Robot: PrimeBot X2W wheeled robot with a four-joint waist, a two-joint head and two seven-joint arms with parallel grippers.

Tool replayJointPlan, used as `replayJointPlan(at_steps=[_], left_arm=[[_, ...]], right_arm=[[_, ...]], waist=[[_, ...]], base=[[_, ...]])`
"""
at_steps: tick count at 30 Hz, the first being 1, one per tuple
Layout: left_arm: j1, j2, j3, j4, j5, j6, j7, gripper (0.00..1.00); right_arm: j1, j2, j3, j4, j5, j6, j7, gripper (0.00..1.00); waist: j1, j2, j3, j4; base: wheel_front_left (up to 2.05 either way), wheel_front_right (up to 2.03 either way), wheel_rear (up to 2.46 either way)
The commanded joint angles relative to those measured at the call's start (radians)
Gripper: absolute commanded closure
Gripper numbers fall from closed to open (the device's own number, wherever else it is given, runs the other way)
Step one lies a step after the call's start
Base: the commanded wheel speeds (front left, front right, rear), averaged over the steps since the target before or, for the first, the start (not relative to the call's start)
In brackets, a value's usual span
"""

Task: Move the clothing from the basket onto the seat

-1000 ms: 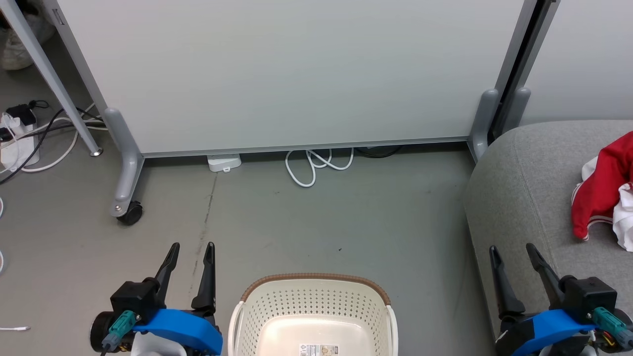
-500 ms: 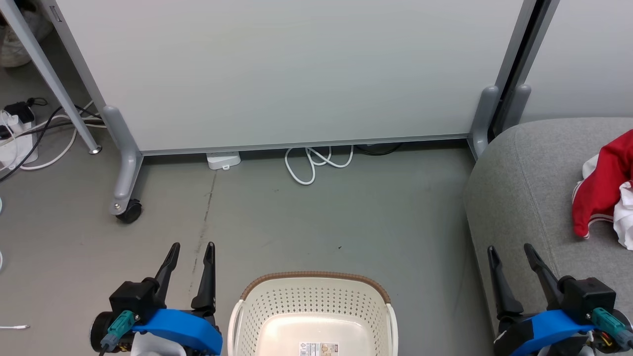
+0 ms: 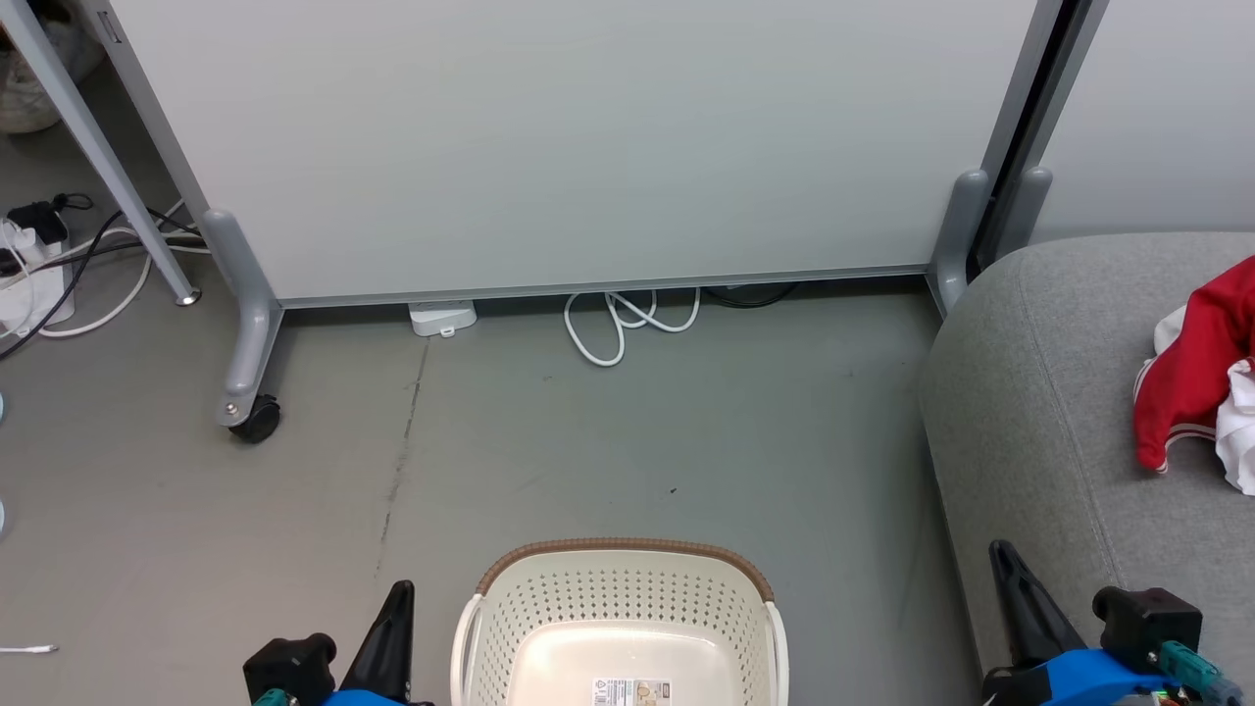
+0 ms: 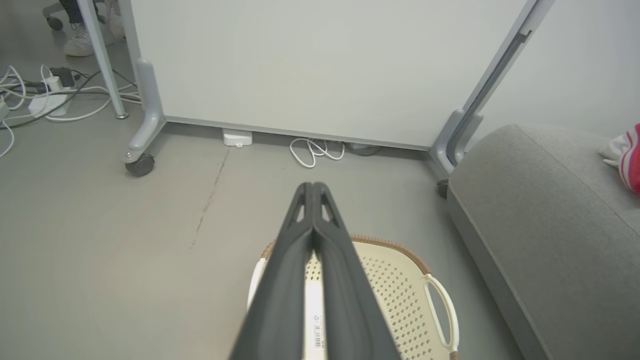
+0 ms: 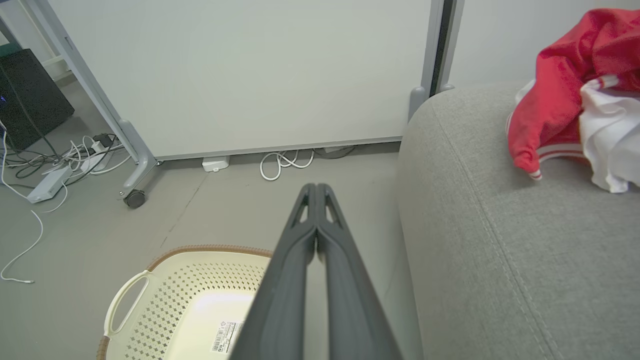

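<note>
The cream-white basket [image 3: 627, 598] with its brown rim stands on the floor at the bottom centre, and inside it I see just a label. The clothing [image 3: 1191, 378], red with white parts, lies bunched on the grey seat [image 3: 1029, 392] at the right. Left of the basket, low in the head view, is my left gripper [image 3: 400, 588]; its wrist view shows it [image 4: 312, 187] shut and empty above the basket [image 4: 400, 280]. My right gripper [image 3: 1000, 549] sits against the seat's front; its wrist view shows it [image 5: 316, 187] shut and empty, between the basket [image 5: 200, 295] and the clothing [image 5: 555, 100].
A pale partition panel [image 3: 588, 147] on castor feet [image 3: 257, 422] closes off the back. A white cable coil [image 3: 627, 328] lies under it, and a power strip with cables [image 3: 39, 284] at the far left. A person's shoes [image 4: 75, 45] show behind the panel.
Both grippers have gone from open to shut and have dropped lower in the head view. The basket, the seat and the clothing stay where they were.
</note>
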Motion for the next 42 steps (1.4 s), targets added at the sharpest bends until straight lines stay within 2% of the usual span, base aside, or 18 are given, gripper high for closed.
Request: replayJointPlan(at_steps=[1,20,42], left_arm=[[-0.021,0.001,0.012,-0.021,-0.029,0.000,0.006,1.00],[-0.037,-0.014,0.088,-0.088,-0.328,-0.001,0.093,1.00],[-0.052,-0.028,0.158,-0.149,-0.602,-0.001,0.174,1.00]], right_arm=[[-0.013,-0.002,-0.004,-0.014,0.034,0.000,0.005,1.00],[-0.043,-0.003,-0.012,-0.021,0.388,0.000,0.056,1.00],[-0.071,-0.005,-0.022,-0.025,0.712,0.000,0.106,1.00]], waist=[[0.0000,-0.0001,0.000,-0.001],[0.0000,-0.0001,0.000,-0.014],[0.0000,-0.0001,0.000,-0.030]], base=[[0.00,0.00,0.00],[0.00,0.00,0.00],[0.00,0.00,0.00]])
